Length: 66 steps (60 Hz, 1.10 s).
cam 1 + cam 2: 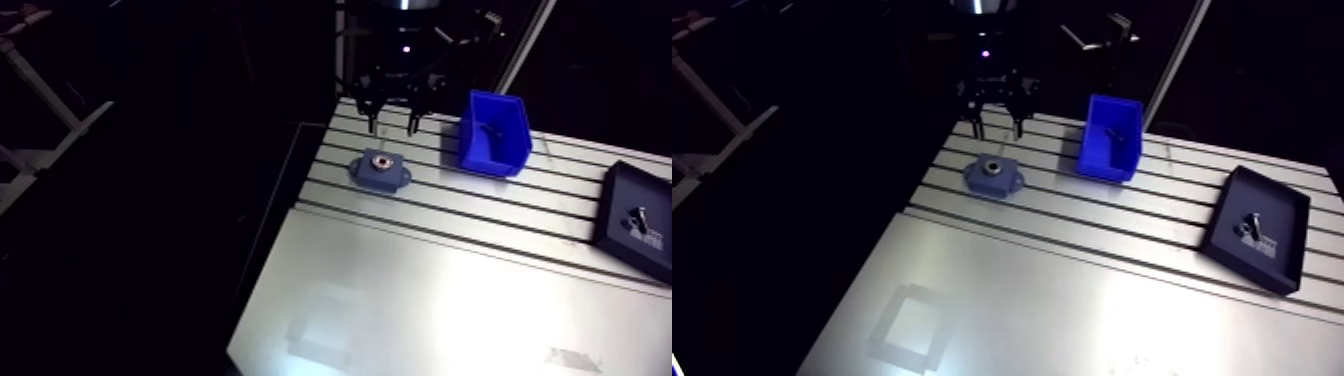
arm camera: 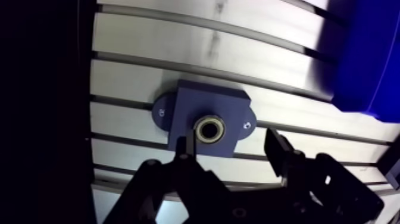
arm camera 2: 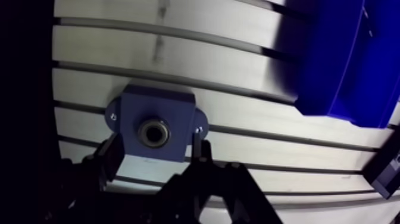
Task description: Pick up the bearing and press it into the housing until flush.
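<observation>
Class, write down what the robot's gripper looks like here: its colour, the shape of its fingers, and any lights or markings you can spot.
The gripper is black all over. Its two fingers are jointed linkages with round pivot pins, each ending in a narrow flat pad. A small pinkish light glows just above it. No markings can be made out.

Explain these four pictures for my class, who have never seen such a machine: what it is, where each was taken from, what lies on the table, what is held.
This is a robot arm ending in a two-fingered black gripper. Two pictures come from a camera high on the arm, two from one on the wrist looking down. On the slotted aluminium table lie a blue-grey housing with a round metal bearing seated in it, a blue open bin and a black tray. The gripper is open above the housing, holding nothing.
</observation>
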{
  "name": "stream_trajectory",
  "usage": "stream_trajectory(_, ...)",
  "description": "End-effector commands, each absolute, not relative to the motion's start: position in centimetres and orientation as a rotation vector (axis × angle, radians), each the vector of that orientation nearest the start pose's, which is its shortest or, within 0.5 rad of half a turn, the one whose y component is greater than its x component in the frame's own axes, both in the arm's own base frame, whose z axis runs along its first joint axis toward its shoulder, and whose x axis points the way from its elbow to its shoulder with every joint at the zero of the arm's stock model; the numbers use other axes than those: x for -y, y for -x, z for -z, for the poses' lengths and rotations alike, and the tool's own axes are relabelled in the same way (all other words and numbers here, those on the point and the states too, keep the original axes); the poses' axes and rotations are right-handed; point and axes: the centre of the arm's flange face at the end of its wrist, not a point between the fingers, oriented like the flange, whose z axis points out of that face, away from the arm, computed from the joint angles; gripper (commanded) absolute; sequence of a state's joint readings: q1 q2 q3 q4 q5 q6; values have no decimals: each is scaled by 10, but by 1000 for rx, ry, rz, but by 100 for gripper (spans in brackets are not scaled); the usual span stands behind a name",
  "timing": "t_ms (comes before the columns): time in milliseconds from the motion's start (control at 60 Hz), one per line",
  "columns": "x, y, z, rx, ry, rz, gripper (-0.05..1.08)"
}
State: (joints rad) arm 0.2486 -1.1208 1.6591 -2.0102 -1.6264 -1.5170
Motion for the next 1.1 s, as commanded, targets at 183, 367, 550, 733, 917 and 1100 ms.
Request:
stream_trajectory(183,274,557,-227,-3029,191,-146,108)
stream_trajectory(367,278,554,-223,-3036,183,-108,108)
stream_trajectory(550,280,549,-218,-3042,190,-106,108)
stream_trajectory(733,280,550,-215,-3045,187,-103,108)
stream_trajectory(917,279,547,-212,-3037,187,-108,108)
stream_trajectory(1100,278,543,-207,-3026,190,-115,108)
